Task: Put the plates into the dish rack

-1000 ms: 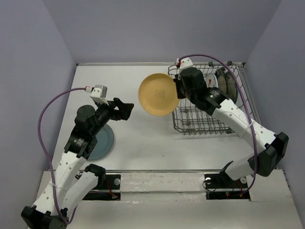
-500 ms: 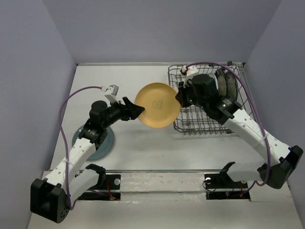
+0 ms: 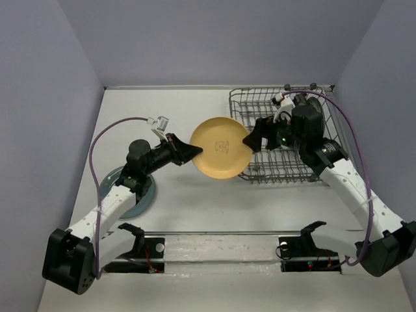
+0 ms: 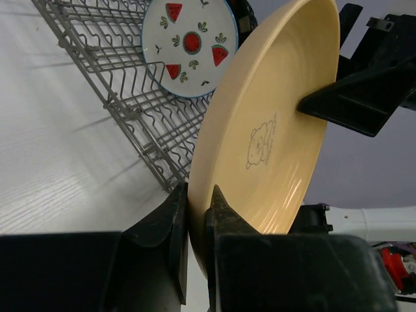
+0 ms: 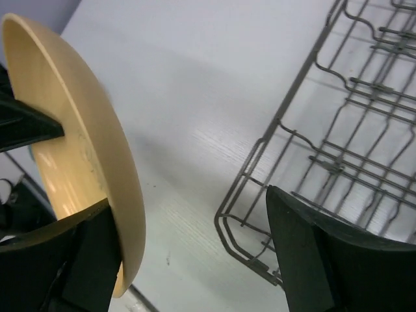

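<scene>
The yellow plate [image 3: 220, 148] hangs above the table [image 3: 195, 201] just left of the rack [image 3: 273, 170], with the left tool [image 3: 192, 152] on its left rim and the right tool [image 3: 252, 140] at its right rim, while a teal plate [image 3: 142, 197] lies flat under the left arm [image 3: 107, 211].

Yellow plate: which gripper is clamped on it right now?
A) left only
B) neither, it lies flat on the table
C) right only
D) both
A: in the left wrist view the left gripper pinches the rim of the yellow plate, while the right gripper has its jaws standing wide apart.
</scene>
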{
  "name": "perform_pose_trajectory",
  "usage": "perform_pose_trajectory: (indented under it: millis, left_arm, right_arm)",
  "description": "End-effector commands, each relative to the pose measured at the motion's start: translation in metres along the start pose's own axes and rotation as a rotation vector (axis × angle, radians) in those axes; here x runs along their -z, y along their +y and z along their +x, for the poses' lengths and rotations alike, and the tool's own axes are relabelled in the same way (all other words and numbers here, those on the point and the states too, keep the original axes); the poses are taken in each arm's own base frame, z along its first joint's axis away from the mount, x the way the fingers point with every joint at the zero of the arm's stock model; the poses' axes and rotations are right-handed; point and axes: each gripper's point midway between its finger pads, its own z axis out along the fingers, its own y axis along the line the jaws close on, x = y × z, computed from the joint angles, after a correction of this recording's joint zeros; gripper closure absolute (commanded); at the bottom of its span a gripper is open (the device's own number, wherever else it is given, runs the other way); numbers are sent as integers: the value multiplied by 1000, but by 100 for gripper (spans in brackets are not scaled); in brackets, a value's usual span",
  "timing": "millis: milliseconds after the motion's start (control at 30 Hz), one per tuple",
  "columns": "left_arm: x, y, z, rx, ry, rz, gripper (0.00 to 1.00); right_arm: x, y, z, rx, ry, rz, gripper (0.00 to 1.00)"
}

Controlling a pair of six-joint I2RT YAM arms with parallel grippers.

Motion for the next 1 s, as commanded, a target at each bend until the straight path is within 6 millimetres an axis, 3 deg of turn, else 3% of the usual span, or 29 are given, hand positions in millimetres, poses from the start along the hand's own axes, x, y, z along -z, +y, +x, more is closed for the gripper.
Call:
perform_pose_trajectory:
  millis: [0,200,267,300,333,367,433,467,567,600,633,667,700,733,767,800,867,967]
  left_arm:
    - [10,-56,-21,-104,-73,233,94]
    - [10,-63,-19,-106,-54,271,94]
    - [10,-66,-19,-108,-55,281,94]
    - [10,-67,-18,-105,-51,286,94]
    - [10,-68,-19,-102,-52,288,94]
    - [10,-67,-20,-98,-58,282,89]
    - [10,-64,-21,-93,-55,252,68]
    - [10,-68,-28,-106,-67,244,44]
    - [11,-54,-39,-155,-69,95,13]
    - [14,-59,-63,-196,-134,37,8]
    - [22,-59,-71,-257,-130,-24,1]
    - [26,-51,-71,-276,-134,-74,1]
    - [35,-57,-88,-314,-192,-116,1]
    - [41,-51,-86,-326,-179,-158,1]
    - [46,-50,-89,-372,-189,-176,1]
    - [53,-47,-90,-389,-198,-210,1]
    - [58,-41,-88,-423,-199,-241,1]
    - [61,-15,-71,-449,-165,-298,1]
  right_arm:
    - [7,46,-3,-2,-9,-266,12]
    - [14,76,0,-25,18,-456,22]
    - [17,86,5,-56,49,-528,40]
    - [17,88,3,-56,42,-542,54]
    - [17,88,0,-66,32,-537,84]
    - [17,86,-2,-71,21,-522,93]
    - [16,81,-9,-81,-15,-472,93]
    - [17,80,-13,-80,-31,-455,93]
    - [12,58,-27,-93,-80,-309,93]
    - [10,48,-33,-94,-100,-248,93]
    - [8,30,-42,-83,-133,-132,93]
    - [9,20,-53,-72,-171,-67,93]
    - [7,4,-51,-78,-161,19,93]
    - [12,-18,-66,-58,-213,158,93]
    - [14,-30,-70,-53,-224,224,93]
    - [17,-54,-72,-34,-231,361,93]
    - [23,-73,-82,-13,-244,477,93]
    - [29,-103,-86,37,-220,657,93]
